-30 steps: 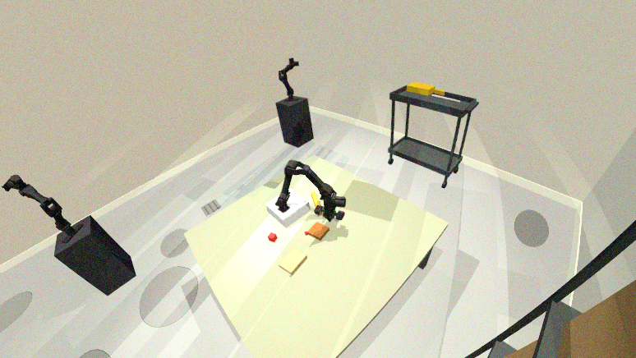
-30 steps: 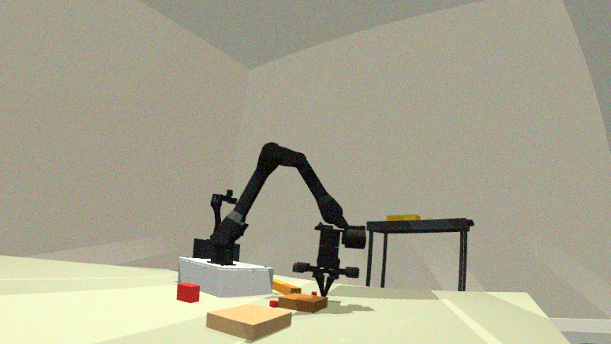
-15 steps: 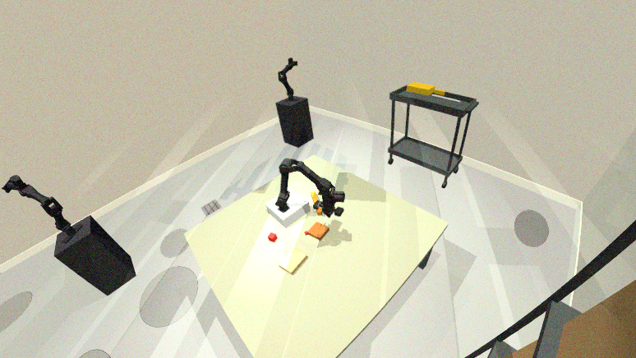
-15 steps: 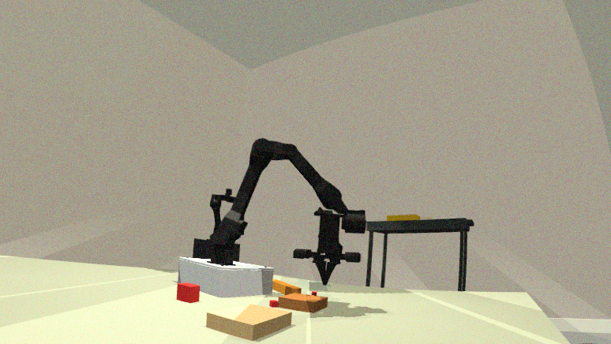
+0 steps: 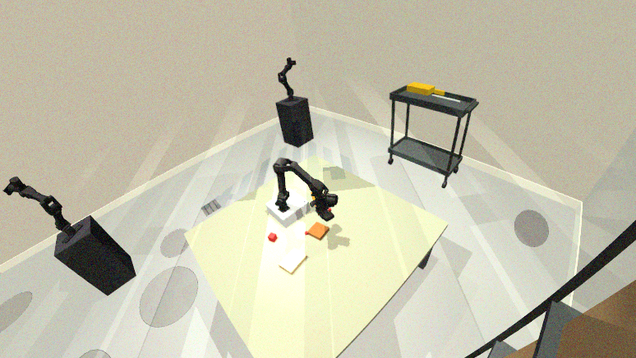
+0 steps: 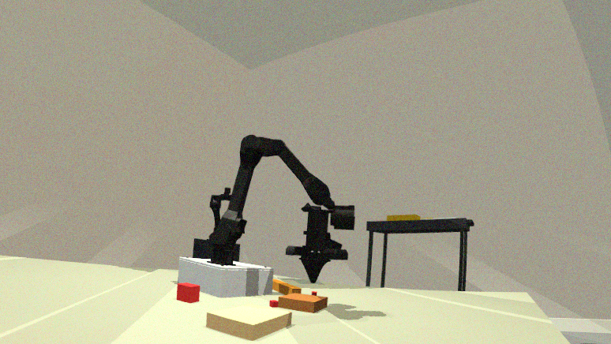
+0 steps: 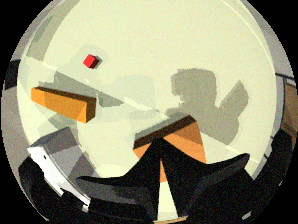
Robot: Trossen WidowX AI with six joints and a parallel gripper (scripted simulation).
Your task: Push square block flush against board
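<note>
Hovering clear of the table (image 5: 378, 249) (image 6: 427, 312) (image 7: 200, 45), your gripper (image 5: 327, 217) (image 6: 313, 281) (image 7: 158, 141) is pressing its empty fingers together. The orange block (image 5: 318, 231) (image 6: 301, 302) (image 7: 189, 137), seemingly your square one, is lying apart from the pale board (image 5: 292, 261) (image 6: 249, 320). You should be lowering behind its far side, then pushing squarely, low and slowly, watching for twist. The wrist view is showing the yellow-orange bar (image 6: 286, 286) (image 7: 60, 105) plainly; the arm is mostly hiding it from above.

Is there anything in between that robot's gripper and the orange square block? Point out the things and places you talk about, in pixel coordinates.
Nothing visible stands between the gripper (image 5: 328, 217) (image 6: 312, 280) (image 7: 160, 141) and the orange square block (image 5: 318, 231) (image 6: 298, 301) (image 7: 189, 136). The gripper hangs above it. A tiny red cube (image 5: 306, 232) (image 6: 273, 303) lies beside the block, off to one side.
</note>
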